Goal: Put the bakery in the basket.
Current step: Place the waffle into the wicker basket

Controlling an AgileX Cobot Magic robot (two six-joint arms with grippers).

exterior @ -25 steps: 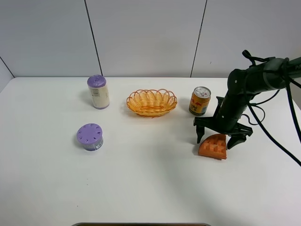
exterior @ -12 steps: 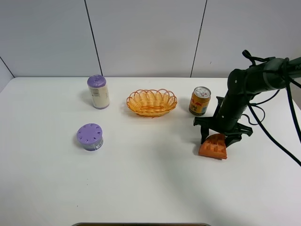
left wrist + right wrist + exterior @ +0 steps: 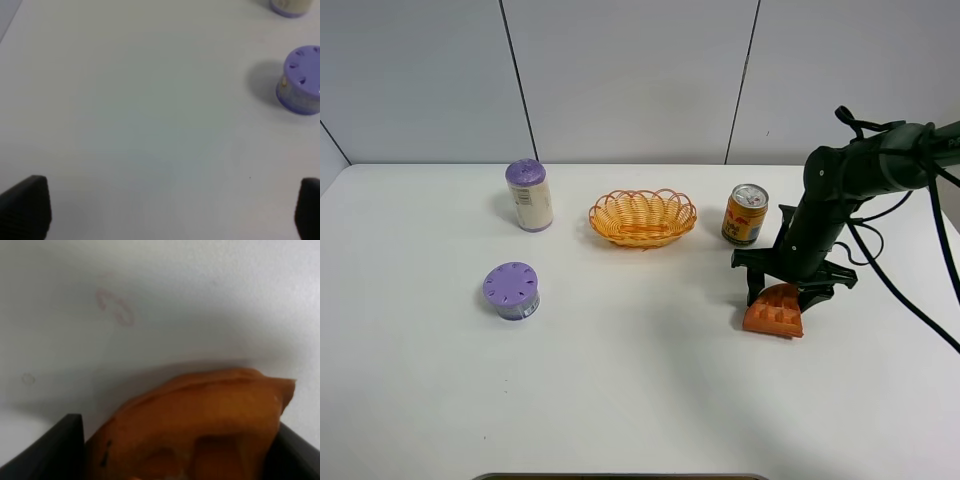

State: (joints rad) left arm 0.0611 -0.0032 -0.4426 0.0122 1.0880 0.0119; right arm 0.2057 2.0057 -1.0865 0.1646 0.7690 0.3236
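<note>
White tabletop (image 3: 620,400): your right hand (image 3: 783,297) is clamped on the waffle wedge (image 3: 772,316) lying right of the empty wicker basket (image 3: 642,218), near the drink can (image 3: 745,214); your left hand (image 3: 165,210) gapes, holding nothing.

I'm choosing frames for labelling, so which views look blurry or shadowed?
Exterior high: sharp, evenly lit, faint shadows by the can and basket. Left wrist: soft focus, purple container blurred, shadow beside it. Right wrist: bakery very close, blurred, grey shadow around it.

The bakery (image 3: 775,313) is orange-brown with a grid-patterned top, the basket (image 3: 642,218) woven orange-yellow, the can (image 3: 745,216) gold-red, the worktop (image 3: 640,385) white.
</note>
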